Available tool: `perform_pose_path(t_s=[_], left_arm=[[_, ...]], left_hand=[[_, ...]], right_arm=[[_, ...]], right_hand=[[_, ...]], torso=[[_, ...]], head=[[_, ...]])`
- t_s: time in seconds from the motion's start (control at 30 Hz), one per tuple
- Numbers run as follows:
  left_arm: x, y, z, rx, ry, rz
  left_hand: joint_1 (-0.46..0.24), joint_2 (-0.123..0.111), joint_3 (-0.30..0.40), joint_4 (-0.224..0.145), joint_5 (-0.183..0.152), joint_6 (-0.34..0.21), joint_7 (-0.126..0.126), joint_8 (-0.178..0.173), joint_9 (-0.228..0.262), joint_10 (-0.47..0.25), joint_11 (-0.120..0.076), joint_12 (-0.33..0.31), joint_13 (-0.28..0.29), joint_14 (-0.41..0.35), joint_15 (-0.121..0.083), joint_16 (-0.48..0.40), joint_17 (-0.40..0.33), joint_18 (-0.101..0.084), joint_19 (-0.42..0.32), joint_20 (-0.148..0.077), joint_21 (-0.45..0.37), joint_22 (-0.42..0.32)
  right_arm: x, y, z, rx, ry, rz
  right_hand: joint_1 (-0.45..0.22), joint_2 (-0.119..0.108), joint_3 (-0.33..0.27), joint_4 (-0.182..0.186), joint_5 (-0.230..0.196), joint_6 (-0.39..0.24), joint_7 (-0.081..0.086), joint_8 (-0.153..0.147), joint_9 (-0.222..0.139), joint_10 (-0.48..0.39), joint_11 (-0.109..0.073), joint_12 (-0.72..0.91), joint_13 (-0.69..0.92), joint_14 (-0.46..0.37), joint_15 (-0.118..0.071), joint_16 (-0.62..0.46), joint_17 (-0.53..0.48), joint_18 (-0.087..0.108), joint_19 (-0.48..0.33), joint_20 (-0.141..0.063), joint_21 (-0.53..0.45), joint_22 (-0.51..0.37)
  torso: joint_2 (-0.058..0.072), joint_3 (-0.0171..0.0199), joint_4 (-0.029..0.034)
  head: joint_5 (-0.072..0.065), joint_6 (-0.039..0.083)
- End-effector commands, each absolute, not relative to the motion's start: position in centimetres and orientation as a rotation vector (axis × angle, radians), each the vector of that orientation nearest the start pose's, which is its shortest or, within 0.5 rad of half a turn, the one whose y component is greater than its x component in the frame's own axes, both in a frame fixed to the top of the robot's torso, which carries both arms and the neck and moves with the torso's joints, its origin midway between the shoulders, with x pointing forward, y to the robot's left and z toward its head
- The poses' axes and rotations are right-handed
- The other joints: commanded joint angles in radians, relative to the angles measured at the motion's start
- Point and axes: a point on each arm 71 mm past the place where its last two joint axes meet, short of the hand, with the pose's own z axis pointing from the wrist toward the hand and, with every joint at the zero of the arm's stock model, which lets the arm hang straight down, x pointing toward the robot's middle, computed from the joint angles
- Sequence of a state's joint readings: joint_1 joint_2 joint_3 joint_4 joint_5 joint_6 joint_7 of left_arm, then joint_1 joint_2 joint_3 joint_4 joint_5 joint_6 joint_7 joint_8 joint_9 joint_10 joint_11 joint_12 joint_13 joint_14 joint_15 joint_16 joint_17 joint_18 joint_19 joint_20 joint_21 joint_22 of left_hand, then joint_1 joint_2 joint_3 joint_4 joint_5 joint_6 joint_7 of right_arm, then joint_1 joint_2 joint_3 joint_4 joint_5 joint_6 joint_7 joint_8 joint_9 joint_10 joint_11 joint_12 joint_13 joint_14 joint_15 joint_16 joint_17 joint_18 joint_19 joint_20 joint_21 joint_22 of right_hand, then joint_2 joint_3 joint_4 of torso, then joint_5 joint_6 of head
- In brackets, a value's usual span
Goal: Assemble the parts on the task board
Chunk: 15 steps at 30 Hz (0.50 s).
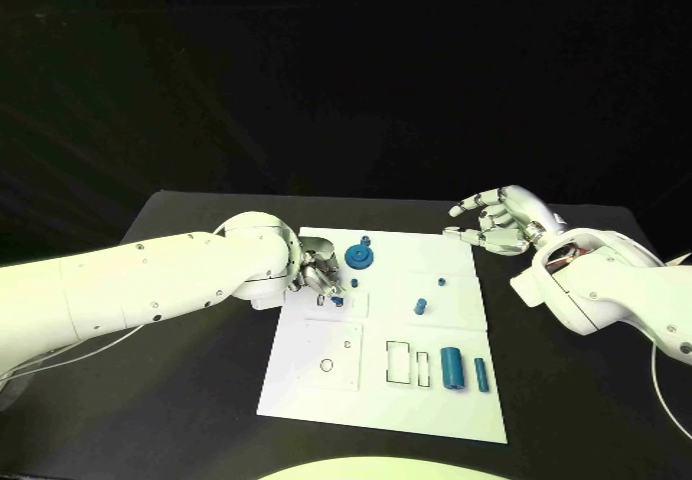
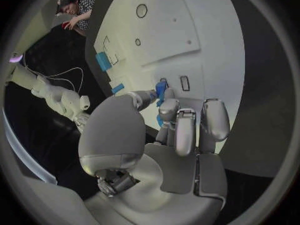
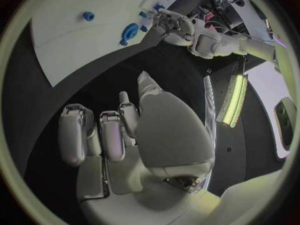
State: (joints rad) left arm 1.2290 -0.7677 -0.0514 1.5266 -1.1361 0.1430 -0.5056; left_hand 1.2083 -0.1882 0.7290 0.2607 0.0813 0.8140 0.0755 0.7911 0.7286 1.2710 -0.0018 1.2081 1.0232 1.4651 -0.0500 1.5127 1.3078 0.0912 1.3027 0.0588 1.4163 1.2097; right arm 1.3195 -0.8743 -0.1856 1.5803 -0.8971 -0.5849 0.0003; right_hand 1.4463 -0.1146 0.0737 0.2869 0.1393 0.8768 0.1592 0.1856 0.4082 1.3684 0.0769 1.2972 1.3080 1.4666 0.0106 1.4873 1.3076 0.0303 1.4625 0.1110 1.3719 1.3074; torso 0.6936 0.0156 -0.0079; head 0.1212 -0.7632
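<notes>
The white task board (image 1: 382, 400) lies in the middle of the black table. At its far left corner my left hand (image 1: 320, 272) pinches a small blue part (image 1: 335, 297) just above the board; in the left wrist view that blue part (image 2: 160, 91) sits between the thumb and fingertips of the left hand (image 2: 175, 130). A blue round gear (image 1: 361, 259) lies right beside that hand. Two small blue pegs (image 1: 420, 305) stand mid-board. Two blue cylinders (image 1: 453, 368) lie near the right edge. My right hand (image 1: 498, 222) hovers off the board's far right corner, fingers apart, holding nothing.
Outlined slots and small round holes (image 1: 405, 362) mark the board's near half. In the right wrist view, the right hand (image 3: 125, 130) is over bare black table, with the board (image 3: 69, 40) and gear (image 3: 130, 32) beyond it. Black table surrounds the board on all sides.
</notes>
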Motion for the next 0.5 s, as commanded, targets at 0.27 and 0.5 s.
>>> perform_pose_path(t_s=[0.27,0.5], left_arm=[[47.51,17.55,-21.78,-0.019,2.324,-0.439],[47.47,17.51,-21.89,-0.016,2.327,-0.439]], left_hand=[[-0.007,-0.007,0.22,-0.214,0.013,0.01,-0.001,-0.005,-0.001,0.01,0.0,0.004,0.002,0.077,-0.009,0.003,0.163,-0.011,0.007,-0.003,0.004,0.001],[-0.008,-0.007,0.22,-0.214,0.015,0.01,-0.001,-0.006,-0.001,0.01,0.0,0.004,0.001,0.077,-0.009,0.003,0.163,-0.011,0.008,-0.003,0.005,0.002]], right_arm=[[48.15,-21.32,-16.75,0.343,1.566,0.877],[48.16,-21.32,-16.77,0.342,1.567,0.873]], right_hand=[[-0.002,0.001,0.005,0.0,0.004,-0.007,0.001,0.005,-0.001,-0.001,-0.002,-0.003,0.014,0.063,-0.009,-0.006,0.105,0.014,0.003,-0.003,0.003,0.173],[-0.001,0.0,0.004,-0.001,0.004,-0.008,0.001,0.006,-0.001,-0.001,-0.002,-0.003,0.015,0.064,-0.009,-0.005,0.107,0.014,0.003,-0.003,0.004,0.173]], torso=[[-0.001,0.0006,0.0008],[-0.001,0.0007,0.0002]], head=[[0.002,0.001],[0.005,-0.001]])
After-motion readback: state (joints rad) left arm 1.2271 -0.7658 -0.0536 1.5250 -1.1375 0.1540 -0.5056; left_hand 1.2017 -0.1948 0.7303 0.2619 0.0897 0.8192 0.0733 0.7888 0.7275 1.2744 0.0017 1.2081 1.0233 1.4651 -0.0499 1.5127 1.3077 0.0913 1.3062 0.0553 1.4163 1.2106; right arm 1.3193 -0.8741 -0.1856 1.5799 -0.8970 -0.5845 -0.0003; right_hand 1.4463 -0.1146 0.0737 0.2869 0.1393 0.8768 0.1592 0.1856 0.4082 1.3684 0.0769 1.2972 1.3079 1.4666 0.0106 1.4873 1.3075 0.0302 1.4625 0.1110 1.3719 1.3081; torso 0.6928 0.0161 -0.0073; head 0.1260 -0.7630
